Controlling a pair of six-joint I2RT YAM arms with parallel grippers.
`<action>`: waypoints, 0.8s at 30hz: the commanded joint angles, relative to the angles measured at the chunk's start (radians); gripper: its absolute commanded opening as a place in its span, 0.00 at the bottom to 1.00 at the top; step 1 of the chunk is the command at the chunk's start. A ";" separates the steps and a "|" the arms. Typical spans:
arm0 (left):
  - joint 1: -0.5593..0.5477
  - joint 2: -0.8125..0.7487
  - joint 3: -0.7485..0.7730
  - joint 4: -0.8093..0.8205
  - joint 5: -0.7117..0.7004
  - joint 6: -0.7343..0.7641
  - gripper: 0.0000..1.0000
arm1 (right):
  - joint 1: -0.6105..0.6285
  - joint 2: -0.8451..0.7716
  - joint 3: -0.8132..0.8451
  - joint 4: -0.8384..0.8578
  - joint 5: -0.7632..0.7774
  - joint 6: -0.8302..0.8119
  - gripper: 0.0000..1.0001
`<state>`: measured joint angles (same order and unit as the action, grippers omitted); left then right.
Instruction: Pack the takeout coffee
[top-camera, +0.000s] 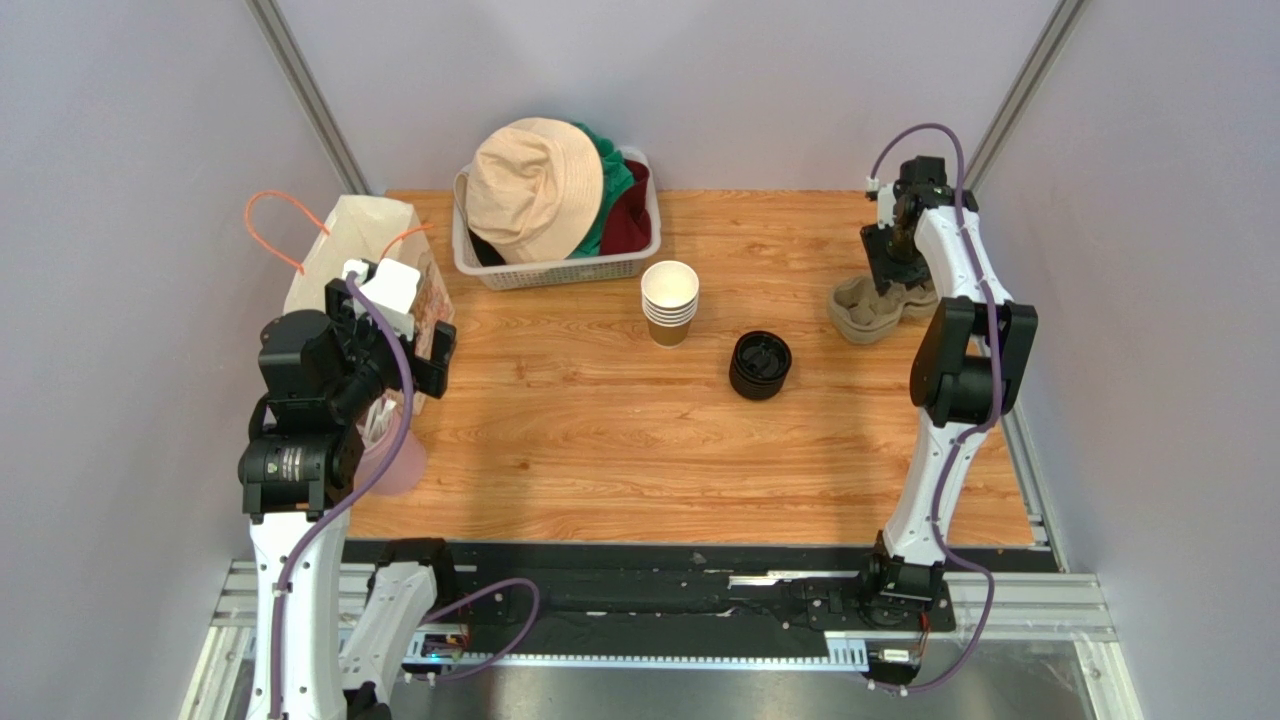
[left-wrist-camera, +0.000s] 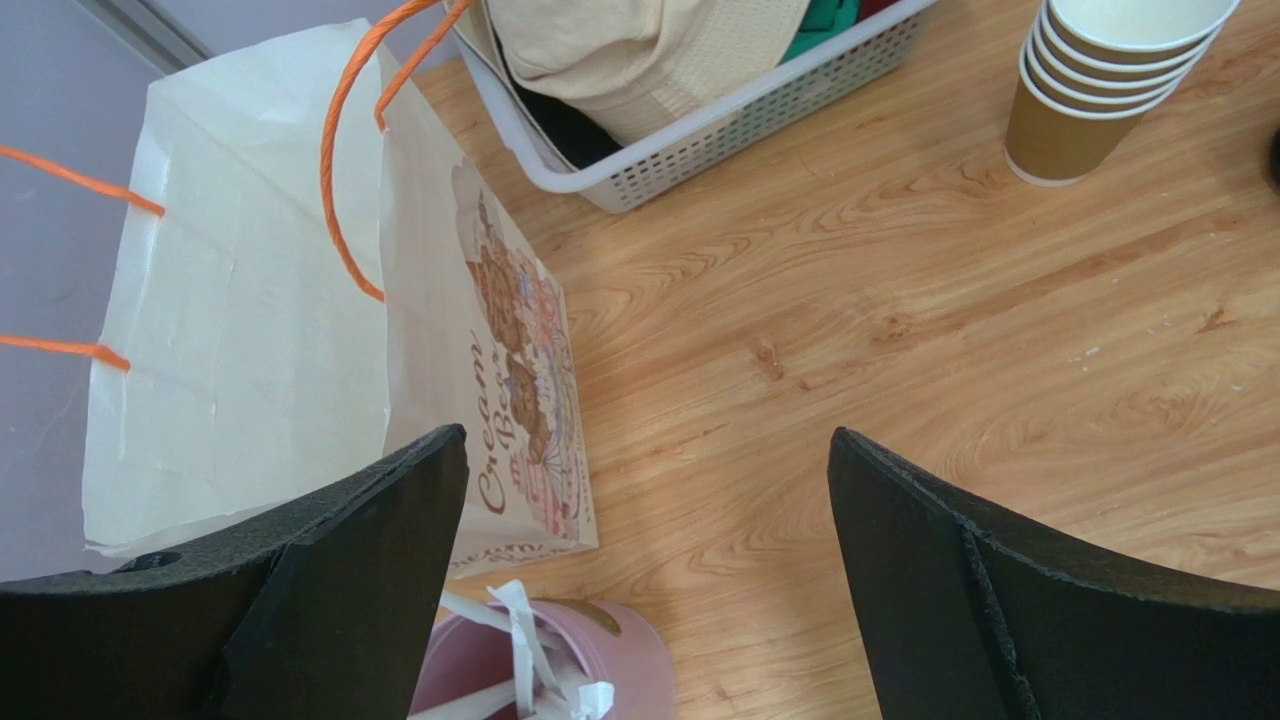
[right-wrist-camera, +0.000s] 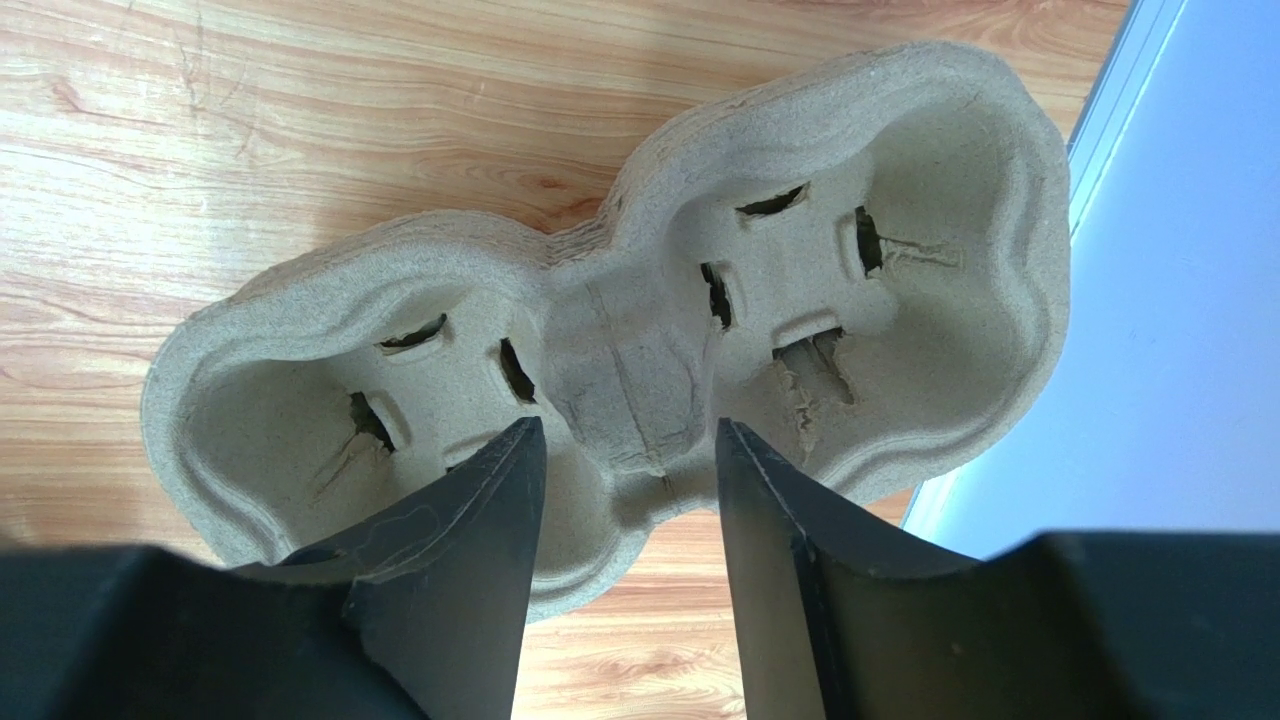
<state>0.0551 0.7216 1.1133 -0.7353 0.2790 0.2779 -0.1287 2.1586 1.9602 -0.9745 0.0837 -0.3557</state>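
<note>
No cup with a lid on shows. A stack of kraft-brown paper cups (top-camera: 669, 302) with white insides stands mid-table, also in the left wrist view (left-wrist-camera: 1097, 83). A stack of black lids (top-camera: 760, 365) sits to its right. A pulp two-cup carrier (top-camera: 869, 312) lies at the far right. My right gripper (right-wrist-camera: 619, 435) is low over the carrier (right-wrist-camera: 601, 323), jaws part open on either side of its middle ridge. My left gripper (left-wrist-camera: 646, 450) is wide open and empty, held above the table beside a white paper bag (left-wrist-camera: 241, 315).
The bag (top-camera: 361, 248) with orange handles stands open at the far left. A pink cup of white straws (left-wrist-camera: 556, 668) is under the left gripper. A white basket (top-camera: 559, 270) with a beige hat sits at the back. The table's right edge runs beside the carrier.
</note>
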 joint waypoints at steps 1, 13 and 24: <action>0.006 0.001 -0.003 0.033 0.011 -0.005 0.99 | -0.002 0.007 -0.001 0.017 -0.012 -0.011 0.50; 0.006 0.001 -0.003 0.033 0.011 -0.005 0.99 | 0.000 0.012 -0.006 0.017 -0.018 -0.015 0.39; 0.005 0.001 -0.003 0.031 0.008 -0.005 0.99 | -0.002 -0.009 -0.004 0.010 -0.038 -0.015 0.14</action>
<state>0.0551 0.7219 1.1133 -0.7353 0.2790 0.2779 -0.1287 2.1586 1.9568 -0.9749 0.0719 -0.3645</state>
